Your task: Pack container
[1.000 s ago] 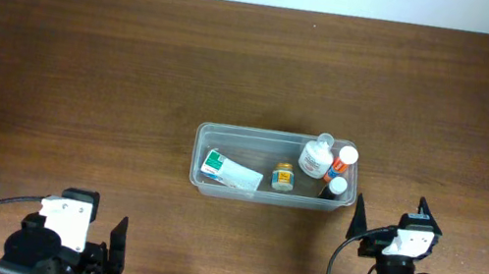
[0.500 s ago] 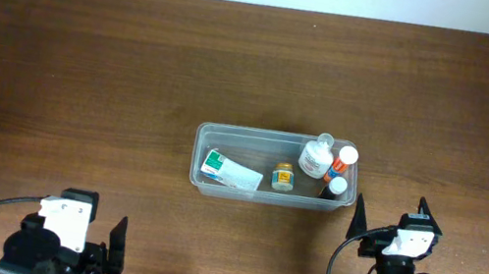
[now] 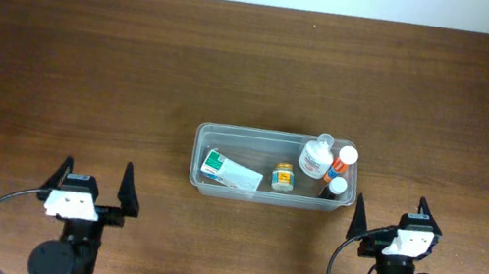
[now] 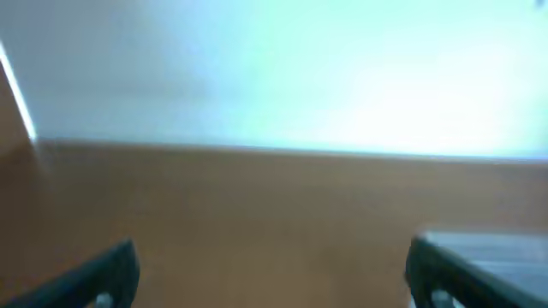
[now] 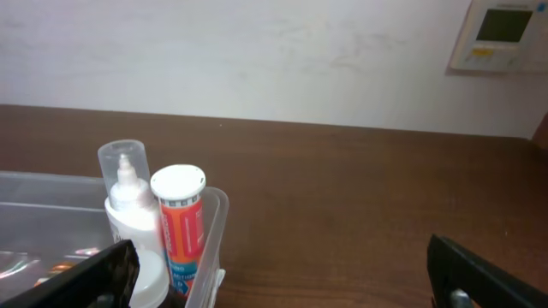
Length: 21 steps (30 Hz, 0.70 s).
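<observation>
Brown wooden surface (image 3: 89, 51) bearing a clear container (image 3: 255, 133)
Container lies just right of centre. Left claw (image 3: 95, 184) at its 8 o'clock, well apart; right claw (image 3: 389, 214) at its 4 o'clock, near. Both have fingers spread, touching nothing. Inside: green-white box (image 3: 229, 170) at the 9 o'clock end, white bottle (image 3: 316, 157) and orange tube (image 3: 344, 159) at the 3 o'clock end, small jar (image 3: 284, 176) between.

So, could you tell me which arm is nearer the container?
Right. In the overhead view the right arm sits just below the container's right end; the left arm is farther off, below-left.

Clear container (image 3: 275, 169), upright mid-table, partly filled
</observation>
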Motion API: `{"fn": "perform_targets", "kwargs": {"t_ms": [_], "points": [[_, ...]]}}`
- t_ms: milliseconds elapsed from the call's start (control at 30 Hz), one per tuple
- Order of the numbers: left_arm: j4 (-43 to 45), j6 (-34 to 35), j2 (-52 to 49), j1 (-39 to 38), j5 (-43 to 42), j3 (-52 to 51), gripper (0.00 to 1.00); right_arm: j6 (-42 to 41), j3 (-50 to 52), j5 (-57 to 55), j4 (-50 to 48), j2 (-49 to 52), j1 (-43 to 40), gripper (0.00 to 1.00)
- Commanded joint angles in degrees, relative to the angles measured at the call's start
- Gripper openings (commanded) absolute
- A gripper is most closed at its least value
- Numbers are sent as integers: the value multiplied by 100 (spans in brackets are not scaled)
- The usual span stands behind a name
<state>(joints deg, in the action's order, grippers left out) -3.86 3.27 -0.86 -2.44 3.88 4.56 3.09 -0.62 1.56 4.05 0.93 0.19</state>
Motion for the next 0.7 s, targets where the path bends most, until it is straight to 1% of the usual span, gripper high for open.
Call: {"fn": "perform_targets", "kwargs": {"t_ms": [0,667], "points": [[-186,-26,57,37,37,-354,99,9,31,15,26,-20,-20,98],[-138,-26,42,37,42,-354,99,9,31,15,26,-20,-20,98]]}}
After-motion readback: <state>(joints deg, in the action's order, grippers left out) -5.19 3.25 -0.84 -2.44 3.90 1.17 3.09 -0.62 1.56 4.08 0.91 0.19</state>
